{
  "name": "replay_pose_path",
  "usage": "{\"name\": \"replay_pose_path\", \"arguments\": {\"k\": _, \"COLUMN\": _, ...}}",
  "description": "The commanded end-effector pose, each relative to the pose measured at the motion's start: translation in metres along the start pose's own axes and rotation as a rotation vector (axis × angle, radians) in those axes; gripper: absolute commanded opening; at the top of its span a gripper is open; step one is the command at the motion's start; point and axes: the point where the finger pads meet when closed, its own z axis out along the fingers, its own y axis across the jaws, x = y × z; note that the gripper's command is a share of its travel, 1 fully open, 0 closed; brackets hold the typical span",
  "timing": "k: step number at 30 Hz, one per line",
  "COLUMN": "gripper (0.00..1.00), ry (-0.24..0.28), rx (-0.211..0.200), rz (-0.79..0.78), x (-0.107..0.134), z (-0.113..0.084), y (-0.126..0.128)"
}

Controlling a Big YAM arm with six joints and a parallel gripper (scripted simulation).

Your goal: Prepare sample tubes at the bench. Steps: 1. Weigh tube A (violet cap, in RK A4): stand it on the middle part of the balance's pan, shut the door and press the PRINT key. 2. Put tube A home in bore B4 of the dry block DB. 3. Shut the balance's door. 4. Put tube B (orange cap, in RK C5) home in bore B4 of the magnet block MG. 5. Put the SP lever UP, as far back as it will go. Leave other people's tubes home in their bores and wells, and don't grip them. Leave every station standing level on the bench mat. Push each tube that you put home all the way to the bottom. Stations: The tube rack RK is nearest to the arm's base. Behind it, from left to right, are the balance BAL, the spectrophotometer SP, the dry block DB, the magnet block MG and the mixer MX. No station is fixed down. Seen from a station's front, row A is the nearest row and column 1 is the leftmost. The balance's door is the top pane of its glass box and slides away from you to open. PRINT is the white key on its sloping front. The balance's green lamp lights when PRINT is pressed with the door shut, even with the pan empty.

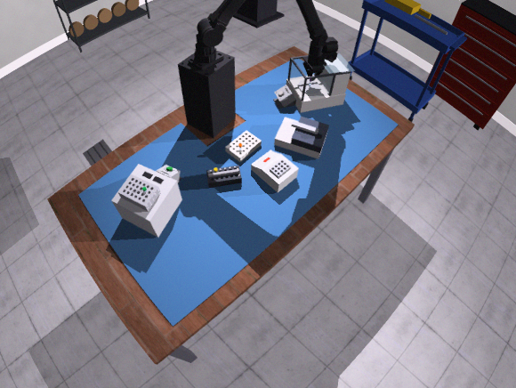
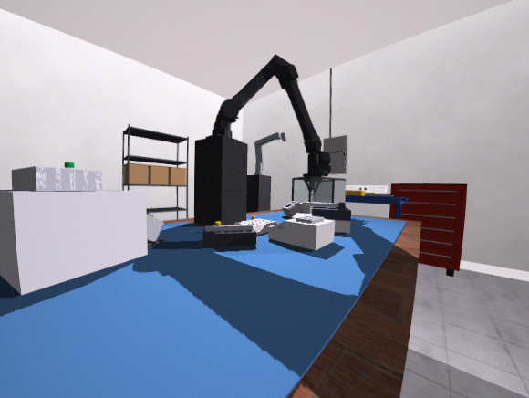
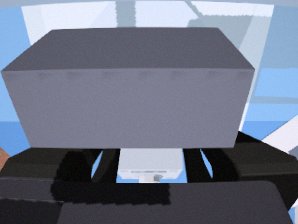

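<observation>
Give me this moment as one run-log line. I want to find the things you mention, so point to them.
jaws: apart, down inside BAL (image 1: 324, 103) (image 2: 339, 192) (image 3: 150, 159) | door (image 1: 339, 65): open | tube A: cap hidden in wrist view | tube B (image 1: 240, 145) (image 2: 253, 217): in RK (image 1: 234, 154) (image 2: 269, 224)

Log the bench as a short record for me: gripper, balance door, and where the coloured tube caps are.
gripper: open, fingers down inside the glass box of the balance
balance door: open
orange cap: in the tube rack
yellow cap: on the magnet block
green cap: on top of the mixer
violet cap: cannot be made out clearly
</observation>
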Motion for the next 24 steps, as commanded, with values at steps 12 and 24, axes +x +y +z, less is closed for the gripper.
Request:
{"name": "replay_pose_path", "arguments": {"k": 12, "gripper": 0.36, "ry": -0.02, "rx": -0.003, "rz": -0.001, "x": -0.014, "z": 0.011, "y": -0.003}}
{"name": "replay_pose_path", "arguments": {"k": 24, "gripper": 0.36, "ry": -0.009, "rx": -0.003, "rz": -0.001, "x": -0.009, "z": 0.018, "y": -0.003}}
